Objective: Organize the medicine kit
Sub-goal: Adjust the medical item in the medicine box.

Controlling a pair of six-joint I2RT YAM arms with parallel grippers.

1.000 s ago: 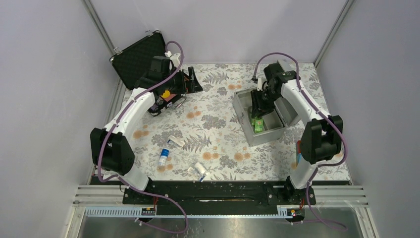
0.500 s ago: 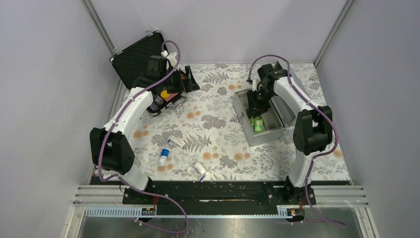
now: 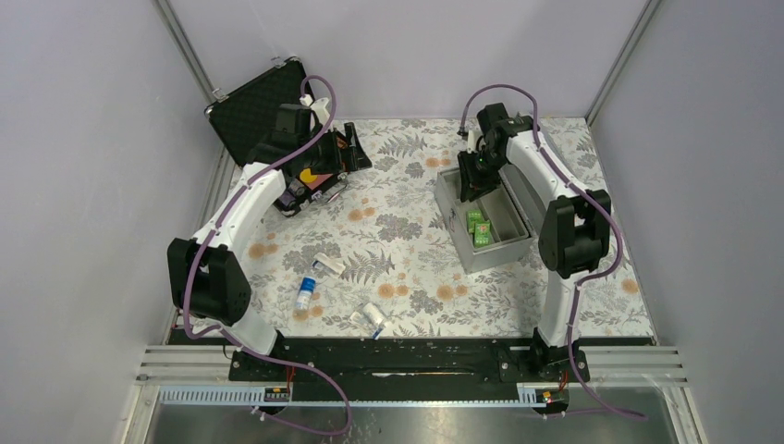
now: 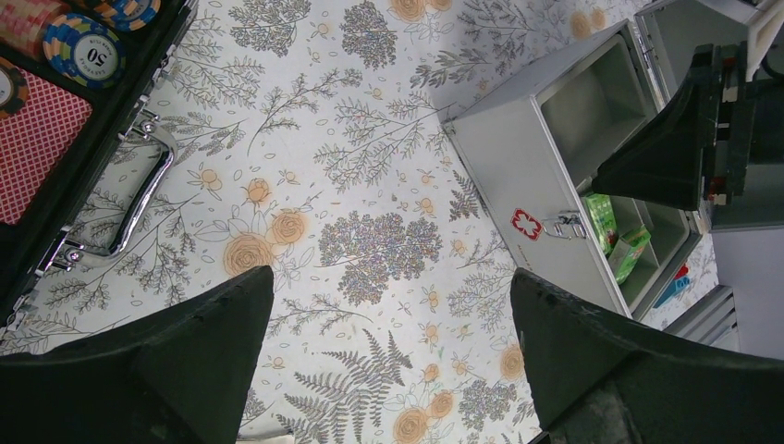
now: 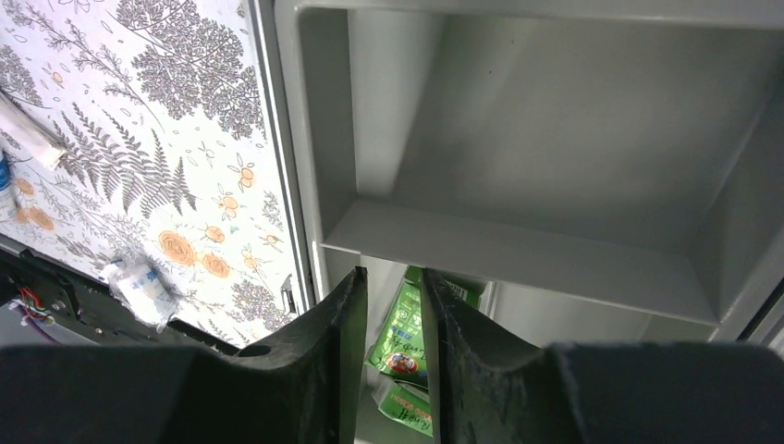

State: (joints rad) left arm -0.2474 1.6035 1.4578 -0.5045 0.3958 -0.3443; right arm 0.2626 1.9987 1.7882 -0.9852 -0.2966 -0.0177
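The silver-grey metal medicine box with a hinged lid (image 3: pixel 451 217) stands on the right half of the floral-patterned desk (image 3: pixel 407 277). Its lid is thrown open to the right, and a red cross and a latch show on its left-facing wall. The far compartment is bare metal; the near one holds a few green packets (image 3: pixel 479 228).

The right end effector (image 5: pixel 392 277) hangs over the far compartment, pointing down into the box. Its fingers are drawn close with only a narrow slit between them, and nothing is in that slit.

The left end effector (image 4: pixel 390 276) is at the far left of the desk, spread as wide as it goes and holding nothing. It hovers beside the open black foam-lined case (image 3: pixel 254 106) of coloured chips (image 4: pixel 85 51).

A few small white bottles and packets (image 3: pixel 314 268) lie loose on the desk nearer the arm bases, well apart from the box.
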